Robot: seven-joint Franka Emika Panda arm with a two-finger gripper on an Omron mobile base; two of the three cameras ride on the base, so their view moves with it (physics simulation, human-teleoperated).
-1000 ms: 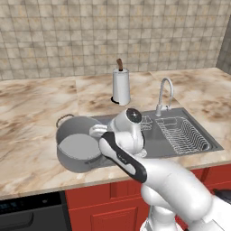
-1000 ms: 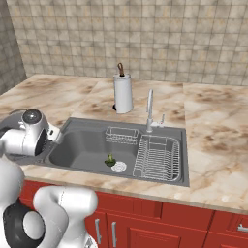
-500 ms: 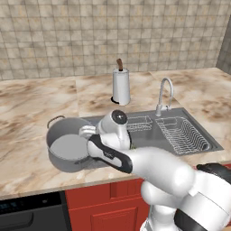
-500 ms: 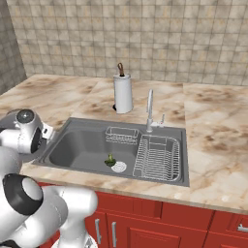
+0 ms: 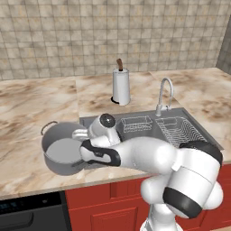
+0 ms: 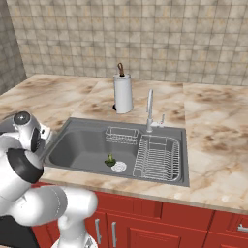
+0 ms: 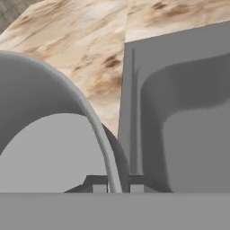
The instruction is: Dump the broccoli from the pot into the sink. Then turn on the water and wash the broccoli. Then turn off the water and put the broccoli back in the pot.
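The grey pot point(image 5: 61, 151) is held tilted over the counter just left of the sink point(image 5: 149, 131), open and showing a bare inside. My gripper point(image 5: 82, 135) is shut on the pot's right rim. In the hand view that rim point(image 7: 96, 134) runs down between the two fingertips of the gripper point(image 7: 114, 185), with the sink point(image 7: 188, 121) basin to the right. The broccoli point(image 6: 110, 160) lies on the floor of the sink point(image 6: 80, 145) beside the round drain. No water shows at the faucet point(image 6: 150, 109).
A white paper-towel roll point(image 5: 121, 86) stands behind the sink. A wire dish rack point(image 6: 157, 156) fills the right of the basin, and a small wire basket point(image 6: 121, 135) sits at its back. The faucet point(image 5: 164, 94) rises at the sink's far edge.
The pot has moved a little left, away from the sink, with my gripper still on its rim. My arm's elbow has swung upward. The broccoli has not moved.
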